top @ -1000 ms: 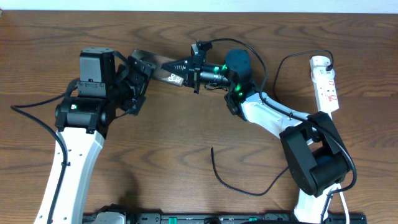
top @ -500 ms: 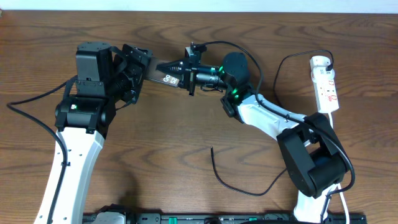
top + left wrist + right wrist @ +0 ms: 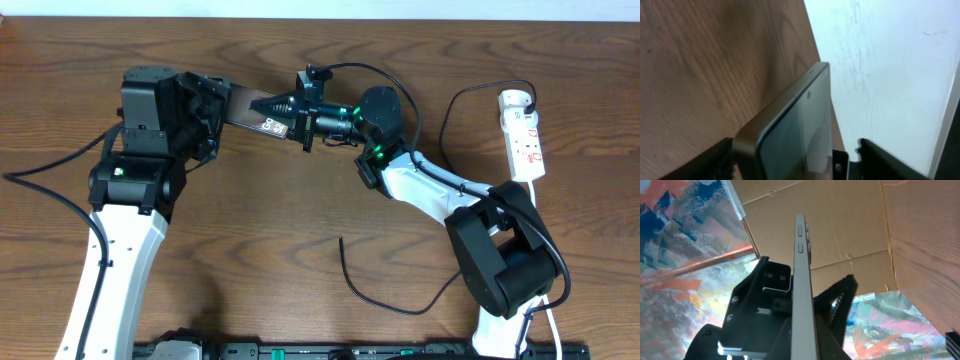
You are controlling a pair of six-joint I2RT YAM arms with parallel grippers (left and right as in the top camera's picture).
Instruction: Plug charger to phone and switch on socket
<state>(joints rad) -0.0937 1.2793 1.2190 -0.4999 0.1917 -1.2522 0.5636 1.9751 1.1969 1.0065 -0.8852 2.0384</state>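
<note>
Wood tabletop [image 3: 300,200]: phone [image 3: 248,104] spans lengthwise between left gripper [image 3: 222,100] and right gripper [image 3: 278,106], only the right clamped; charger [image 3: 342,255] tip nearer right arm.

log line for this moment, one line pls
phone: held aloft | right claw: shut on phone | left claw: around other end, grip unclear | charger: tip free, unplugged | socket: untouched
</note>
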